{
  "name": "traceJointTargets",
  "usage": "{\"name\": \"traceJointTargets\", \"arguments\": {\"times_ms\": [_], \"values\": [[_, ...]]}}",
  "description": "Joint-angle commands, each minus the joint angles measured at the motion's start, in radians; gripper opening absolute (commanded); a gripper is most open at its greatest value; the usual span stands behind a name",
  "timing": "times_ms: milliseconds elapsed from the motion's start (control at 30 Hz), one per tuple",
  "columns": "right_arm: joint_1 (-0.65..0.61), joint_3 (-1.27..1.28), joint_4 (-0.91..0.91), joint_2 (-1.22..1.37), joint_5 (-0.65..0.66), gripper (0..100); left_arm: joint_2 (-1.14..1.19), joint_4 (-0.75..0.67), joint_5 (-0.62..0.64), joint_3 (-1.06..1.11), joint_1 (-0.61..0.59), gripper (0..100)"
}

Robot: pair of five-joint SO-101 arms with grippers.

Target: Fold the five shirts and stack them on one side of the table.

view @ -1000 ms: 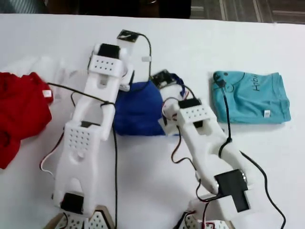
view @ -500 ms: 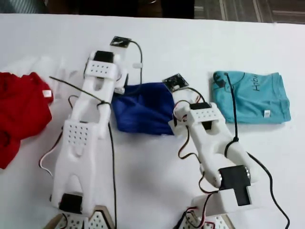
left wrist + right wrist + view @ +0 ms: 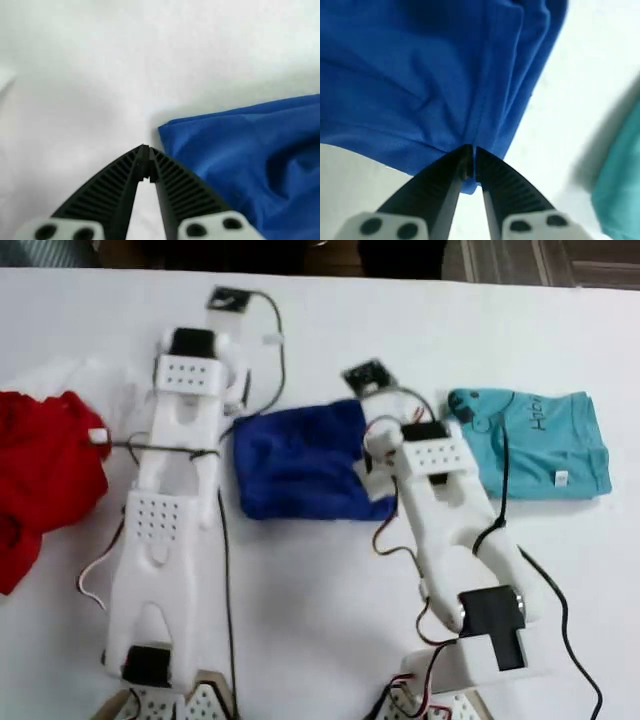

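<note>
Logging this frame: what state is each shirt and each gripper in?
blue shirt: folded, lying flat between the arms.
teal shirt: folded, lying flat by itself.
red shirt: crumpled, not folded.
left gripper: shut, empty, tips beside the blue shirt's corner.
right gripper: shut on the blue shirt's edge.

White surface (image 3: 320,580), crumpled red shirt (image 3: 45,465) at its left edge, folded blue shirt (image 3: 295,460) lying near the middle, folded teal shirt (image 3: 545,445) on the right side, blue near teal but apart, red well apart from both.
</note>
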Motion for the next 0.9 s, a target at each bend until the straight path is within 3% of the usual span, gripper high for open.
{"name": "traceJointTargets", "arguments": {"times_ms": [0, 167, 367, 667, 867], "values": [[-0.002, -0.164, 0.044, 0.005, -0.002, 1.9, -0.023, 0.048, -0.037, -0.104, -0.009, 3], [-0.01, -0.27, -0.035, 0.084, -0.127, 1.9, -0.117, 0.049, -0.04, 0.054, -0.015, 3], [-0.025, -0.428, -0.021, 0.329, -0.169, 1.9, -0.397, 0.038, -0.092, 0.51, -0.029, 3], [-0.031, -0.678, 0.073, 0.444, -0.169, 2.1, -0.796, -0.222, -0.187, 1.175, -0.184, 3], [-0.018, -0.695, 0.058, 0.545, -0.169, 2.1, -1.008, -0.37, -0.198, 1.506, -0.238, 3]]}}
